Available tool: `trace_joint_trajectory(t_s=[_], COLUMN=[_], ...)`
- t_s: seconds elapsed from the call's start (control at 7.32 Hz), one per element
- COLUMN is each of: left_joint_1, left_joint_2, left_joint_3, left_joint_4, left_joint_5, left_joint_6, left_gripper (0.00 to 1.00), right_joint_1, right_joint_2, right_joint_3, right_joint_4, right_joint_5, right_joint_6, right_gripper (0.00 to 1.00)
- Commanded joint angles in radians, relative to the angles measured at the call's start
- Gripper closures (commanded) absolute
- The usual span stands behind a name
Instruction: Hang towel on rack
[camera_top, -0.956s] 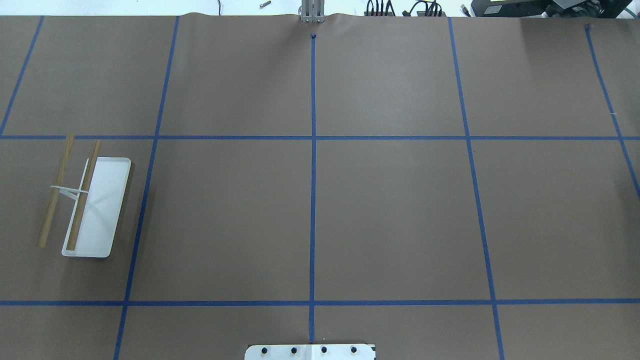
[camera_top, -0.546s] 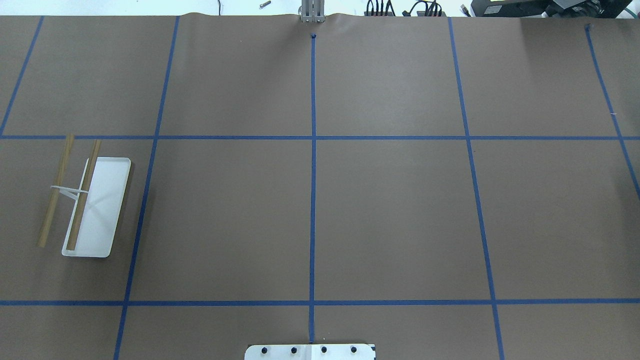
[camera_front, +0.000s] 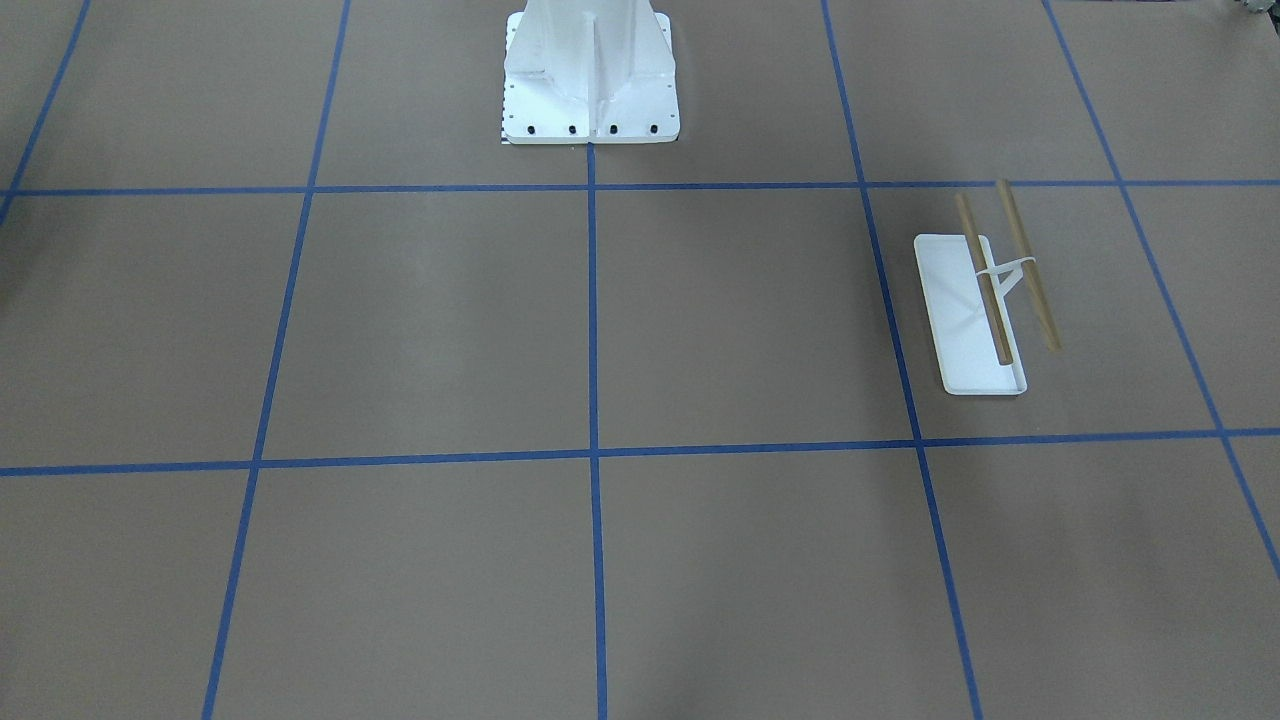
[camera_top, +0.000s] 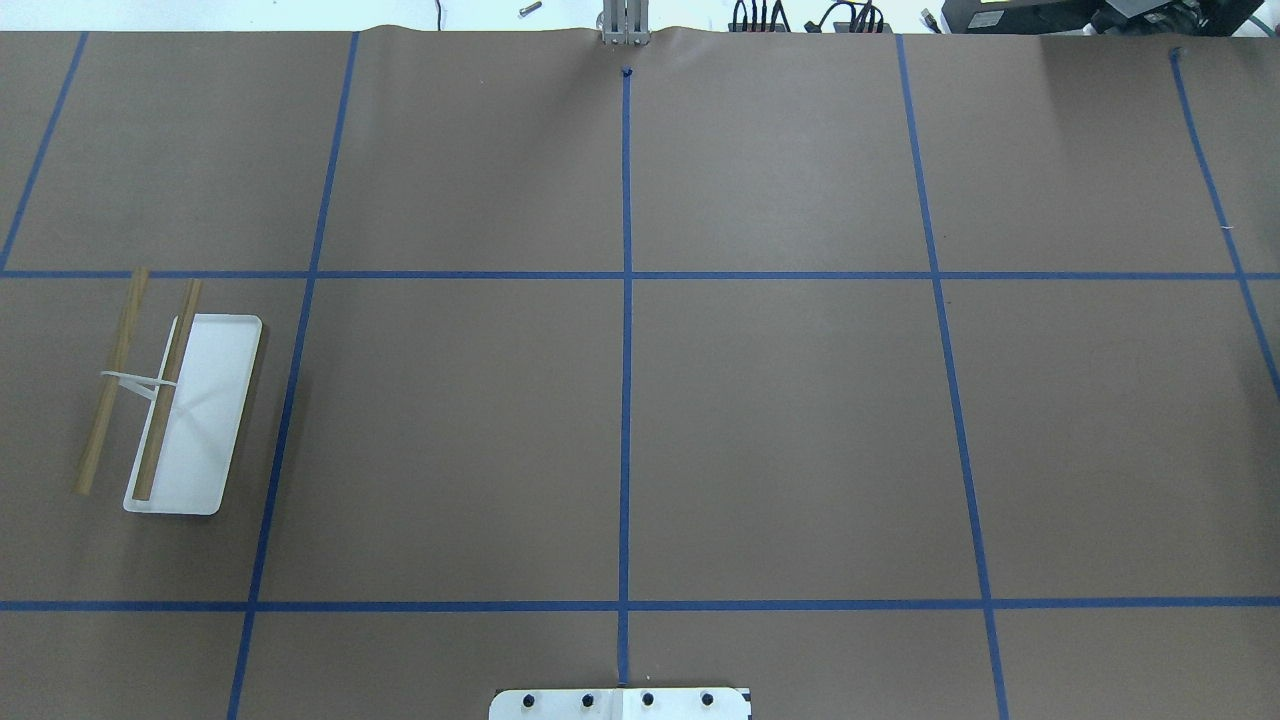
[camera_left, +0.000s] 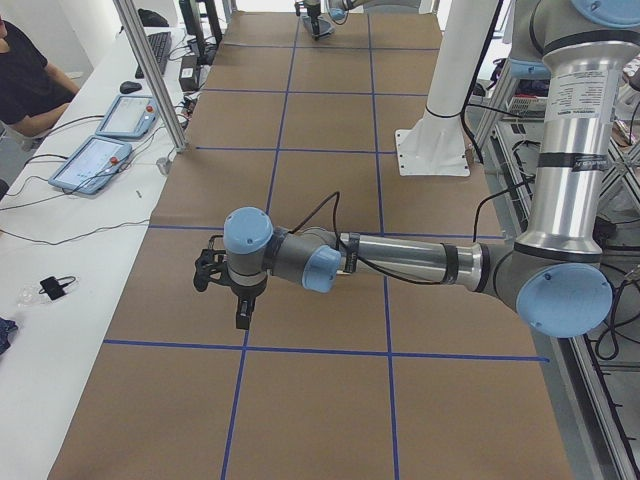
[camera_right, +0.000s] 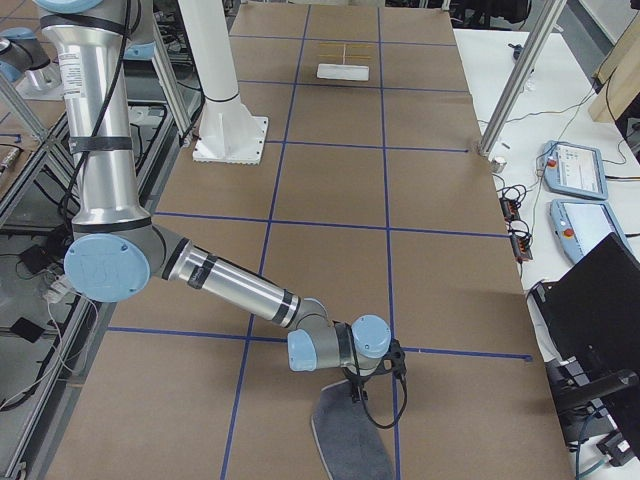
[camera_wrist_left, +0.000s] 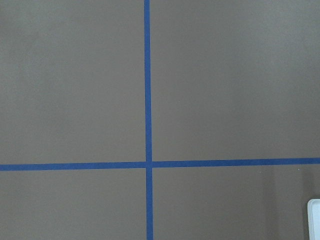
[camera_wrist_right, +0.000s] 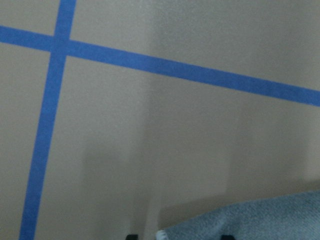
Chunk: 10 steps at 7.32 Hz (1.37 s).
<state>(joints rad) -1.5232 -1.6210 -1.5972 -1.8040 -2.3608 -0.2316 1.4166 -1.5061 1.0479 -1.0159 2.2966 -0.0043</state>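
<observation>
The rack stands at the table's left in the overhead view, a white tray base with two tan rods; it also shows in the front view and far off in the right side view. The grey towel lies flat at the table's right end. My right gripper hangs low over the towel's near edge. In the right wrist view its two dark fingertips stand apart, with the towel's edge between them. My left gripper hovers over bare table; I cannot tell if it is open.
The white bolted pedestal stands at the table's middle near the robot. Blue tape lines cross the brown table. A white corner shows at the lower right of the left wrist view. Tablets lie beside the table.
</observation>
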Motion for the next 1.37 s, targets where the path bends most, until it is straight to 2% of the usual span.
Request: trace_joint_trajectory(t_s=[0.0, 0.14, 0.27, 0.68, 0.82, 0.96, 1.23], left_joint_1=[0.0, 0.0, 0.0, 0.0, 0.0, 0.0, 0.0], left_joint_2=[0.0, 0.0, 0.0, 0.0, 0.0, 0.0, -0.011], left_joint_3=[-0.003, -0.004, -0.004, -0.004, -0.004, -0.003, 0.0], left_joint_4=[-0.001, -0.001, -0.001, -0.001, -0.001, -0.001, 0.0], left_joint_5=[0.0, 0.0, 0.0, 0.0, 0.0, 0.0, 0.0], left_joint_6=[-0.002, -0.003, -0.003, -0.003, -0.003, -0.005, -0.024], left_gripper=[0.02, 0.02, 0.02, 0.02, 0.02, 0.02, 0.02], right_joint_1=[0.013, 0.012, 0.012, 0.012, 0.012, 0.012, 0.013], right_joint_2=[-0.005, -0.005, -0.005, -0.003, 0.001, 0.007, 0.023], right_joint_3=[0.015, 0.014, 0.012, 0.012, 0.015, 0.018, 0.087], right_joint_4=[-0.003, -0.003, -0.003, -0.003, -0.003, -0.003, -0.003], right_joint_5=[0.001, -0.008, -0.008, -0.009, -0.008, -0.003, -0.009], right_joint_6=[0.001, 0.001, 0.001, 0.004, 0.01, 0.015, 0.08], right_gripper=[0.56, 0.73, 0.77, 0.77, 0.93, 1.0, 1.0])
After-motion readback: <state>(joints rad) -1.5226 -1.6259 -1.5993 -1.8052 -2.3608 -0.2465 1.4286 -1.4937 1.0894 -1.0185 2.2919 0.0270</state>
